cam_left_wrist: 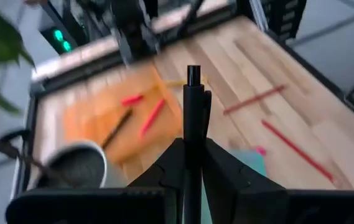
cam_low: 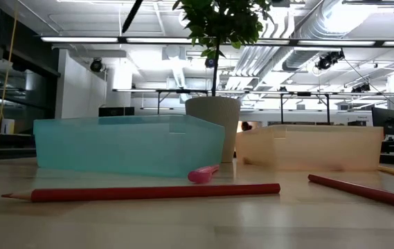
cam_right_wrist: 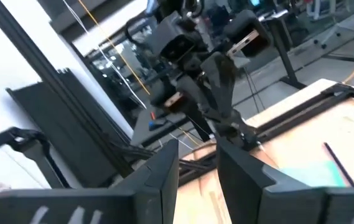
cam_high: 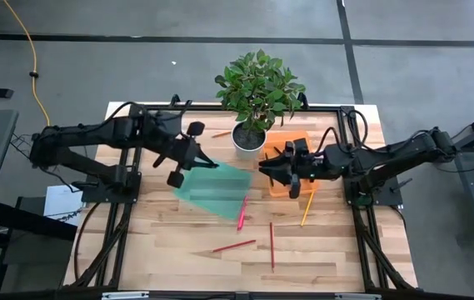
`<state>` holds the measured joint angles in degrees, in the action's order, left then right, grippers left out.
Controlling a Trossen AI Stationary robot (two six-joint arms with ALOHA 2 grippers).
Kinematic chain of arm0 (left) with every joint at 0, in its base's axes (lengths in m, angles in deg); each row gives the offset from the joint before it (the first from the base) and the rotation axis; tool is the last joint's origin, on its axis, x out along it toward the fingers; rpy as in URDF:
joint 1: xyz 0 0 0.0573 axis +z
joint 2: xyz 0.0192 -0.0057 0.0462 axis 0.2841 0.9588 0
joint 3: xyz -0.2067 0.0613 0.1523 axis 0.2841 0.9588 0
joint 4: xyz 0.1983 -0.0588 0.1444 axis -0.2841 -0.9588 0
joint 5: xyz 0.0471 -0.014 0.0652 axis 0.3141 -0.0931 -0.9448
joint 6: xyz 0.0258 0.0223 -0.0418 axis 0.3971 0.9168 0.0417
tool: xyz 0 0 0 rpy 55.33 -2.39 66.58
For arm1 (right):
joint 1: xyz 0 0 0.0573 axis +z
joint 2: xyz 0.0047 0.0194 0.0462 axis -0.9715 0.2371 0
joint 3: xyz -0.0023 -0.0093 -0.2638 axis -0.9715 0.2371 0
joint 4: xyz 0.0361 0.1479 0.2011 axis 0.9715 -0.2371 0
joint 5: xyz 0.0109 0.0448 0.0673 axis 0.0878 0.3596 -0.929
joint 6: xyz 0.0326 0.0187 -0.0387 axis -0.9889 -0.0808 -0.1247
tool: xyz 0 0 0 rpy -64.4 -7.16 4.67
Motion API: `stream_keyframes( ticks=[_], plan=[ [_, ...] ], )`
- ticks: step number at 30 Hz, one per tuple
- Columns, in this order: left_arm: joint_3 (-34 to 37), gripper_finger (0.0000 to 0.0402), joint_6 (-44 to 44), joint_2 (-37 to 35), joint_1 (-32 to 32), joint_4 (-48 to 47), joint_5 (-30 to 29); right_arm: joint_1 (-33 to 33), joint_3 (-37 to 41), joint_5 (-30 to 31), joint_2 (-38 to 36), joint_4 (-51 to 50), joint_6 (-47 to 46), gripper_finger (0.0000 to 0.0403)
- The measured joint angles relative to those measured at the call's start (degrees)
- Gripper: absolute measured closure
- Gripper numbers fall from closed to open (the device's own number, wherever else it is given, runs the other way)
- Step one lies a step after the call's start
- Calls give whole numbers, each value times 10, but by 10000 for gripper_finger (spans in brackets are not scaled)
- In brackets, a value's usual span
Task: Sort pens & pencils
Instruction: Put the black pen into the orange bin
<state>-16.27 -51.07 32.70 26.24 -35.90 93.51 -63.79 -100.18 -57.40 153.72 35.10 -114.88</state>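
My left gripper (cam_high: 193,158) hovers over the far left corner of the teal tray (cam_high: 217,192), shut on a black pen (cam_left_wrist: 192,106). My right gripper (cam_high: 268,167) stands open above the orange tray (cam_high: 291,142), and the right wrist view shows nothing between its fingers (cam_right_wrist: 164,171). A pink pen (cam_high: 242,212) lies on the table by the teal tray's near right corner. Two red pencils (cam_high: 234,247) (cam_high: 271,246) and a yellow one (cam_high: 307,208) lie flat on the table. The orange tray (cam_left_wrist: 102,118) holds pinkish-red pens (cam_left_wrist: 153,117) and a dark stick (cam_left_wrist: 117,127). My left gripper pinches the black pen between its two fingers, by the part of the barrel (cam_left_wrist: 192,138) nearest them. The pen runs along the fingers and sticks out forward past their tips, its free end (cam_left_wrist: 193,73) in the air. It is lifted clear of the table and the trays.
A potted plant (cam_high: 257,92) stands at the table's far middle, between the two trays. Another thin pencil (cam_high: 220,133) lies left of its pot. The near half of the wooden table (cam_high: 178,267) is bare except for the loose pencils.
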Motion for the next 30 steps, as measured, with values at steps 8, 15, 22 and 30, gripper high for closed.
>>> stream_keyframes(
  ticks=[8, 15, 22, 30],
  plan=[
    [0, 370, -33, 2, -24, 99, -50, 8, 0, 0, 0, 27, 0, 304],
    [0, 370, -74, 29, -24, 186, -45, 8, 0, 0, 0, 43, 0, 304],
    [1, 370, -88, 65, -47, 198, -33, 7, 0, -11, 1, 39, 34, 304],
    [0, 370, -126, 68, -53, 249, -33, 7, 0, -15, 1, -12, 83, 303]
  ],
)
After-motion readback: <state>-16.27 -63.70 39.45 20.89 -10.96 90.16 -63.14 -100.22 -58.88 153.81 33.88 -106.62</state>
